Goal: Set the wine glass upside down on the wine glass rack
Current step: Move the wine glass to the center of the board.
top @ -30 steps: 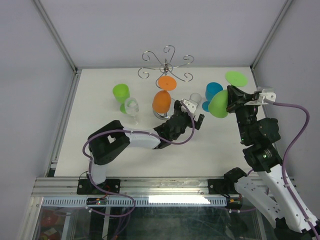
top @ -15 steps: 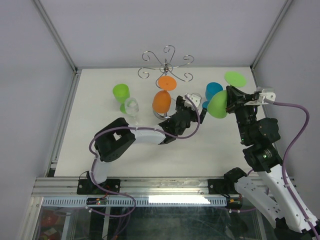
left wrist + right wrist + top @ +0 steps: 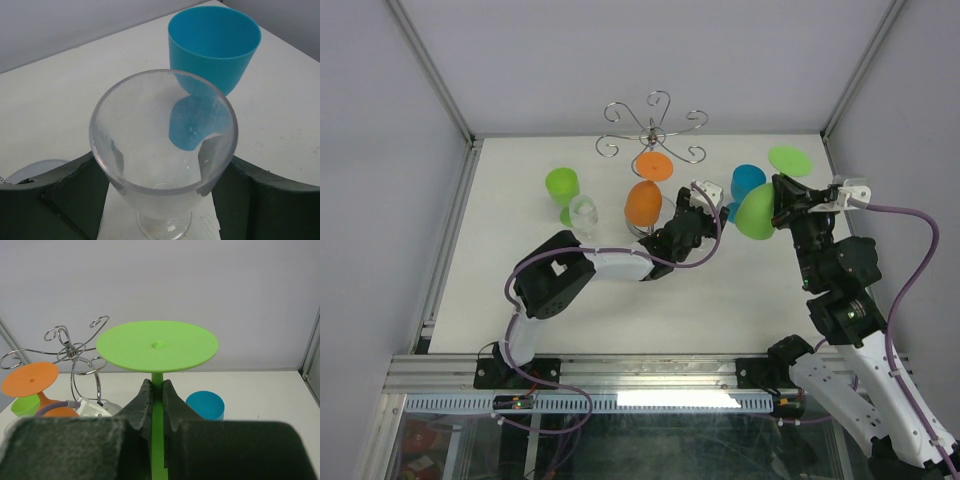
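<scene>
Blue cup (image 3: 215, 47) just behind clear glass (image 3: 162, 150); green glass (image 3: 756, 212) in right claw (image 3: 156, 388).

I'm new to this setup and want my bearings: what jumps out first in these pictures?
The right hand holds a bright green wine glass upside down by its stem, on the right. In the middle, the left hand straddles a clear wine glass, with a blue cup just behind. An orange wine glass is inverted by the chrome rack.

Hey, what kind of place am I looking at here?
Likely a robotics lab test cell: white table walled by plain grey panels, two robot arms bolted at its edge, a chrome wine glass rack.
</scene>
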Controlling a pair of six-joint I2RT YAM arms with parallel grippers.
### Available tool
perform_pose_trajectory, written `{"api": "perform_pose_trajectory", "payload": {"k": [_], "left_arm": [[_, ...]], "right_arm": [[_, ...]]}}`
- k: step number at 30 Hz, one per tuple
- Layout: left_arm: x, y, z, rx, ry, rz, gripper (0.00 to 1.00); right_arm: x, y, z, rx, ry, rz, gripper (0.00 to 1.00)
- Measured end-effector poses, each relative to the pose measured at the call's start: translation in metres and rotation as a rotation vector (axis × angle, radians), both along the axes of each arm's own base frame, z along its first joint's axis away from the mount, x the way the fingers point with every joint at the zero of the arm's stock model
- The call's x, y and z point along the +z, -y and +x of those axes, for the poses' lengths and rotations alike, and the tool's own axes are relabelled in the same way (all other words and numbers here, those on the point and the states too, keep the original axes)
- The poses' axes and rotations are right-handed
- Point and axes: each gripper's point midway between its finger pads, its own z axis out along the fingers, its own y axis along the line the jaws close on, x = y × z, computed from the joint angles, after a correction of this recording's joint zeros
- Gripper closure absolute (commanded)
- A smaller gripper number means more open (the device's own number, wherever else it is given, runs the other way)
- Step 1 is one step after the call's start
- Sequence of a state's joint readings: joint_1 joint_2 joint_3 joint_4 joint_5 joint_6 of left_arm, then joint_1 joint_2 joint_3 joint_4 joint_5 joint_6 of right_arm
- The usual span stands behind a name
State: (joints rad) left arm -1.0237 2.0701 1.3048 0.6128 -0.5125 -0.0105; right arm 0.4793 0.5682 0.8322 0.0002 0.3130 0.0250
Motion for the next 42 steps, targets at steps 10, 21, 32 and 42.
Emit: {"api": "perform_pose_trajectory", "payload": {"k": [10,21,32,42], "left_arm": [[-0.003,0.011,-0.01,-0.088,-0.008,-0.002,0.42],[-0.009,0.011,-0.027,-0.159,-0.025,0.015,0.55],[0.0,0.009,-0.06,-0.239,-0.026,0.024,0.59],[0.008,-0.028,-0.127,-0.315,-0.045,0.027,0.58]], "right_arm": [[-0.001,0.0,0.0,0.0,-0.003,-0.002,1.0],[-0.001,0.0,0.0,-0.001,-0.003,-0.003,1.0],[-0.003,0.0,0.001,-0.003,-0.009,-0.008,1.0],[-0.021,-0.017,0.018,0.039,-0.011,-0.047,1.0]]}}
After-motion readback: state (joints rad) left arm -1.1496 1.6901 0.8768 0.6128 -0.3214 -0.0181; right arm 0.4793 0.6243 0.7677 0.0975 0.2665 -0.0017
